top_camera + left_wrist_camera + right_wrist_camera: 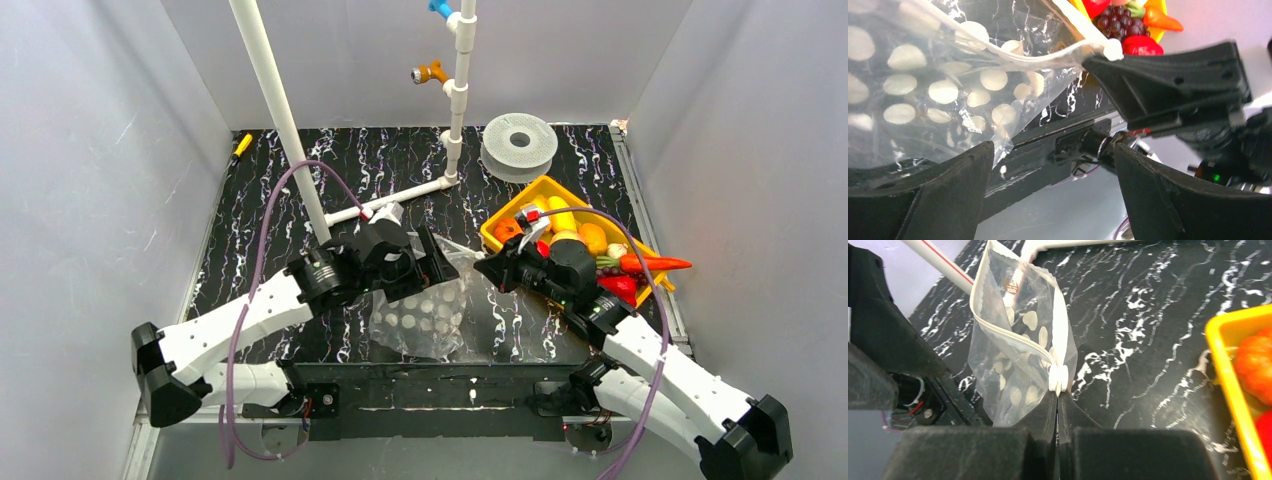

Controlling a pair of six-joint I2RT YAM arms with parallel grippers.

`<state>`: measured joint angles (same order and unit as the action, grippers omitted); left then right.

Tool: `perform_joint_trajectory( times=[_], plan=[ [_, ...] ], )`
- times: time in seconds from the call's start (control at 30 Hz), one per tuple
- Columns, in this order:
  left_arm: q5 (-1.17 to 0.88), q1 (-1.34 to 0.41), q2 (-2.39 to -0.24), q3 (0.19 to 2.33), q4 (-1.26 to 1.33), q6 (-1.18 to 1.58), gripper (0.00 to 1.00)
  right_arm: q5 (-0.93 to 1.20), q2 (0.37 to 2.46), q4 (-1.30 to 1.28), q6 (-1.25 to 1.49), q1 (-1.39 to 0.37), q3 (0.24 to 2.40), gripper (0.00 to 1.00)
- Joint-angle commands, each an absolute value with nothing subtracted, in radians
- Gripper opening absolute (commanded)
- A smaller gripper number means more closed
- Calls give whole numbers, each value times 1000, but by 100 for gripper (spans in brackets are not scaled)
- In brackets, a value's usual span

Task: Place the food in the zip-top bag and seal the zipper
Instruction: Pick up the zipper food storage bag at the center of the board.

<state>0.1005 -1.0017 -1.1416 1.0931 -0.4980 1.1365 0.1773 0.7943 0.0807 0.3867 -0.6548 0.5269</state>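
Right tool (1058, 402): jaws closed flat on the white slider tab (1058, 379), at one end of the zipper (1009, 341). Left tool (1052, 150): jaws wide, gripping nothing; the bag film lies just beyond its left finger.

Zip-top bag (425, 315): middle of the worktop (260, 200), toward the near edge, between the two tools. The mouth lips are parted. Nothing shows inside it.

Toy food (575, 235): all in the yellow tray (512, 208) toward the far right corner, close to the bag mouth. The grapes (1115, 22) show in the left wrist view.

Risks, as I judge them:
- The bag is held at one point only. Any pull by the right tool would likely drag the whole pouch across the worktop instead of opening or closing it.
- Running the slider now would seal an empty bag.
- The film is thin and slick. A left-tool grab could catch both walls at once and pinch the mouth closed.
- The right tool sits nearest the tray. If it lets go to fetch food, the mouth may slump flat.
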Motion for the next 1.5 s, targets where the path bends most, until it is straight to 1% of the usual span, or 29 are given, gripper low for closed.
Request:
perform_joint_trajectory(
  times=[0.0, 0.13, 0.3, 0.37, 0.47, 0.57, 0.67, 0.83, 0.93, 1.07, 1.13, 1.33, 1.43, 1.47],
  plan=[
    [239, -1040, -1202, 1218, -610, 1321, 87, 51, 727, 4, 312, -657, 523, 1],
    [461, -1130, -1273, 1323, -649, 1315, 86, 14, 710, -27, 292, -657, 542, 1],
    [722, -1194, -1381, 1442, -659, 1153, 85, -19, 699, -38, 306, -657, 555, 1],
    [799, -1209, -1445, 1501, -691, 1085, 85, -62, 683, -46, 326, -657, 553, 1],
    [853, -1210, -1522, 1596, -821, 1134, 86, -95, 654, -22, 333, -657, 529, 1],
    [860, -1210, -1574, 1657, -872, 1170, 86, -116, 643, -25, 331, -657, 530, 1],
    [844, -1208, -1661, 1765, -908, 1166, 87, -137, 625, -8, 302, -657, 524, 1],
    [821, -1186, -1761, 1898, -967, 1153, 84, -170, 599, 14, 270, -657, 521, 1],
    [775, -1157, -1787, 1922, -1008, 1206, 81, -163, 577, 29, 260, -657, 507, 1],
    [732, -1106, -1810, 1951, -1133, 1373, 69, -162, 545, 37, 252, -658, 489, 1],
    [723, -1090, -1810, 1941, -1124, 1397, 68, -155, 541, 42, 245, -658, 481, 1],
    [675, -1031, -1819, 1904, -1101, 1422, 69, -138, 538, 31, 231, -658, 484, 1],
    [626, -1019, -1819, 1880, -1083, 1434, 64, -146, 530, 24, 227, -658, 487, 1],
    [615, -1019, -1818, 1873, -1071, 1432, 61, -146, 529, 25, 227, -658, 487, 1]
  ],
)
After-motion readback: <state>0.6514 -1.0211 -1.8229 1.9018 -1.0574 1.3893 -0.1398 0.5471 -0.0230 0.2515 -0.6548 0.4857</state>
